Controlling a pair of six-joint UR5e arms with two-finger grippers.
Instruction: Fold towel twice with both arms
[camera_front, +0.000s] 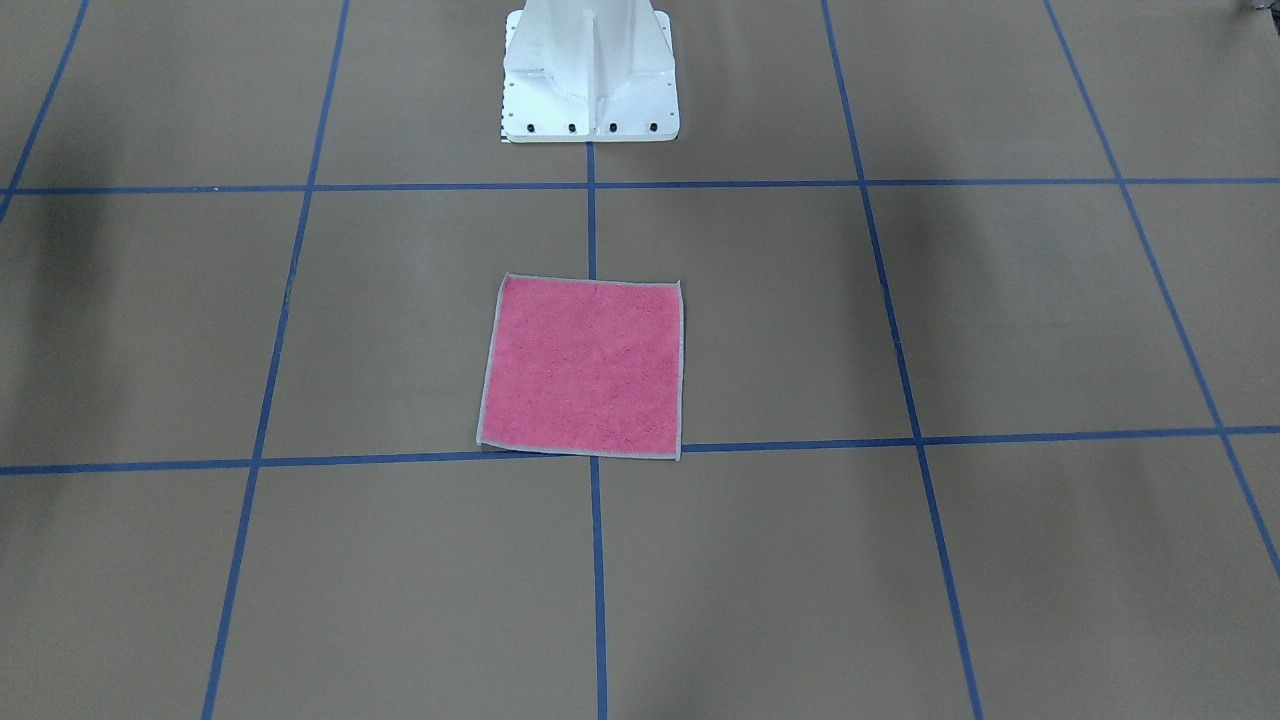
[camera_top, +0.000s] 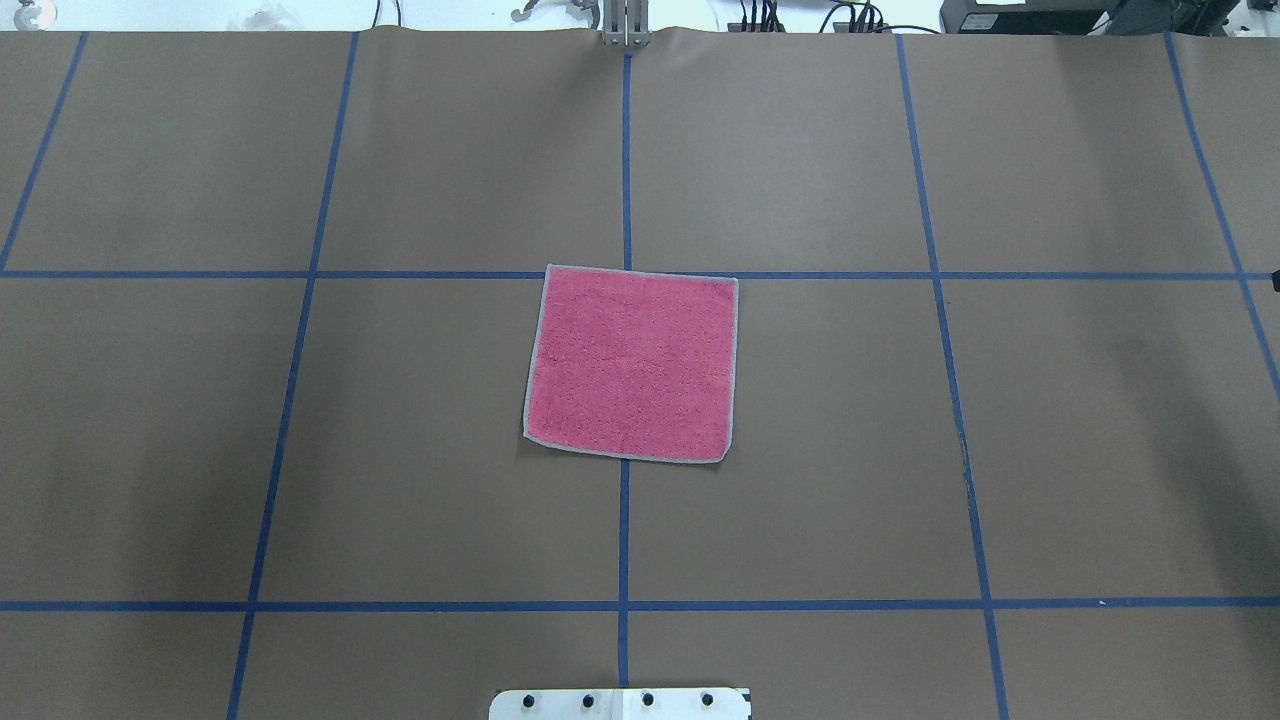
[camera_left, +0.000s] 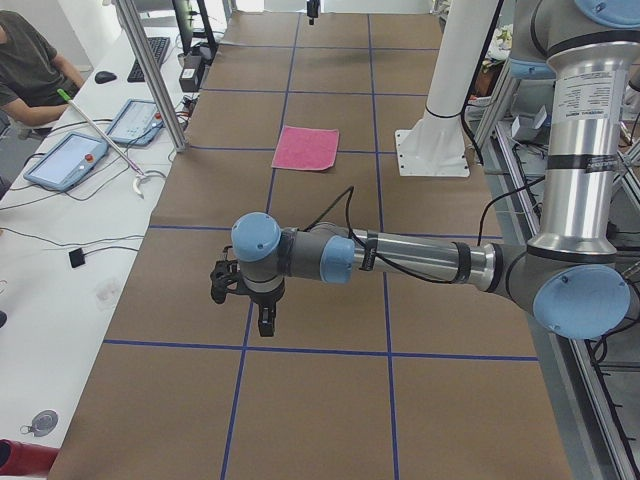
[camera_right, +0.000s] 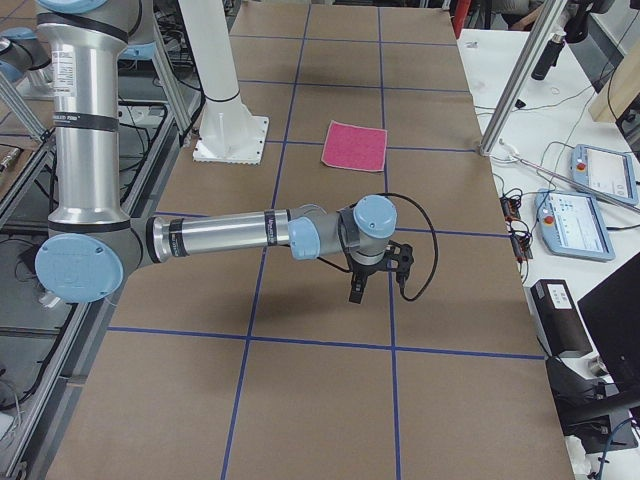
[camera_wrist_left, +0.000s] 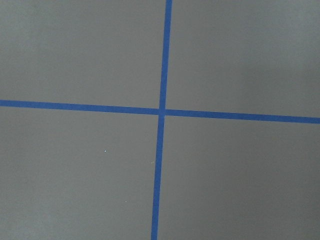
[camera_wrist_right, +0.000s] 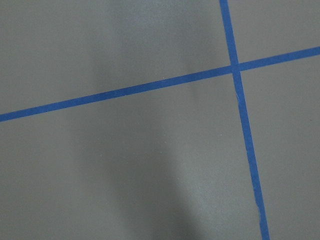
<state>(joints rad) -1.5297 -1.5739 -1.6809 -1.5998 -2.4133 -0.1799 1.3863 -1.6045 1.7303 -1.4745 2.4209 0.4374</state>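
The towel (camera_front: 585, 365) lies flat and unfolded, pink face up with pale grey edging, at the middle of the brown table; it also shows in the overhead view (camera_top: 632, 362) and both side views (camera_left: 306, 147) (camera_right: 354, 146). My left gripper (camera_left: 264, 325) hangs over the table's left end, far from the towel. My right gripper (camera_right: 355, 293) hangs over the right end, equally far. Both show only in the side views, so I cannot tell whether they are open or shut. The wrist views show only the brown table and blue tape lines.
The white pedestal base (camera_front: 590, 100) stands behind the towel at the robot's side. Blue tape lines (camera_top: 624, 530) grid the table. A white desk with tablets (camera_left: 70, 160), cables and a seated person (camera_left: 25, 60) runs along the far edge, with metal posts (camera_left: 150, 75).
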